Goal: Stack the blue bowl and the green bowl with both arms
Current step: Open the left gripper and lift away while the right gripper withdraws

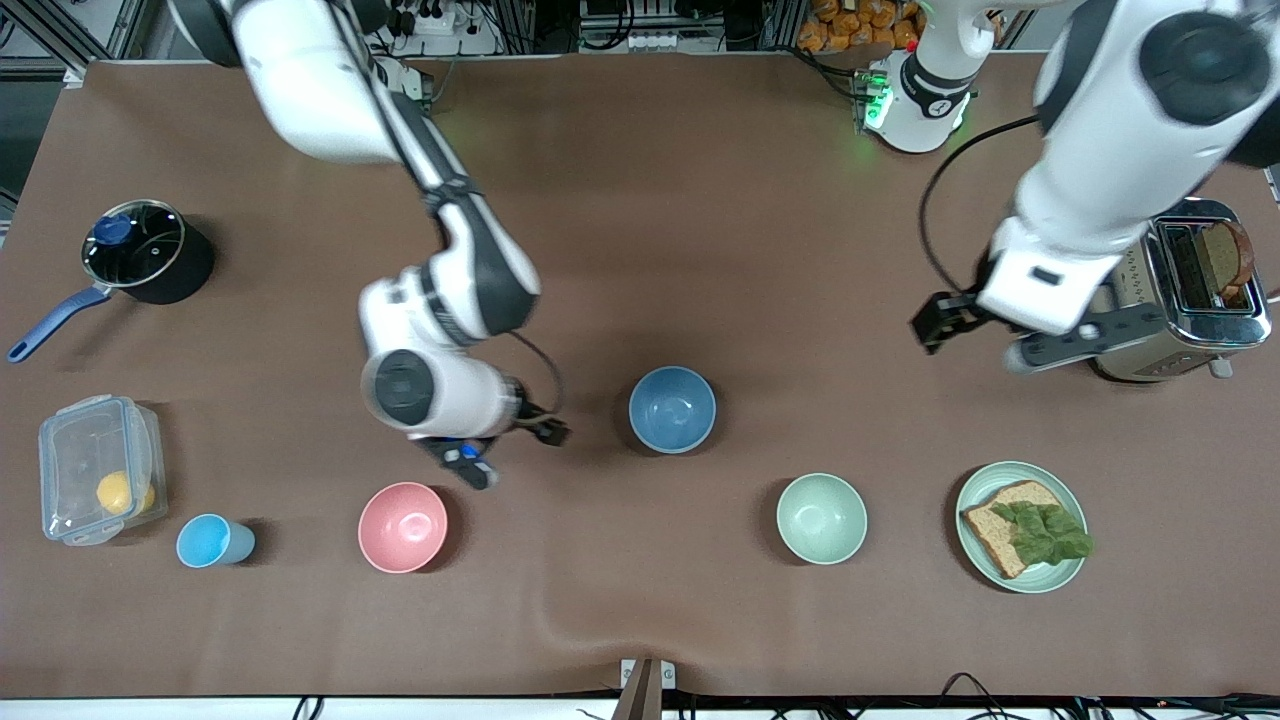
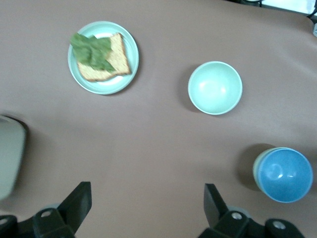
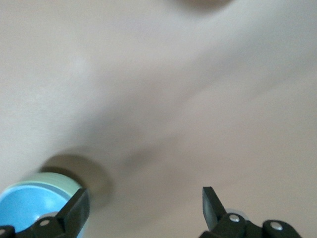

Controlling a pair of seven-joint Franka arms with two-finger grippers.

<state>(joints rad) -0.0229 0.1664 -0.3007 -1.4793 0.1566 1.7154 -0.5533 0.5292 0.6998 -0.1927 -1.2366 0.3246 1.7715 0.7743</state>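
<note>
The blue bowl (image 1: 672, 408) sits nested inside the green bowl (image 2: 257, 171), whose sage rim shows under it in both wrist views; the stack stands on the brown table (image 1: 700, 200) near the middle. The right gripper (image 1: 505, 440) hangs low over the table just beside this stack, toward the right arm's end, its fingers (image 3: 77, 210) spread wide and holding nothing. A pink bowl (image 1: 402, 527) lies close below it, nearer the front camera. The left gripper (image 1: 945, 322) hovers over bare table toward the left arm's end, well apart from the stack, fingers (image 2: 79, 201) likewise spread and empty. Just beside it stands a toaster (image 1: 1185, 300). A pale mint bowl (image 1: 822, 518) and a plate with bread and lettuce (image 1: 1022, 527) lie nearer the front camera than that gripper.
</note>
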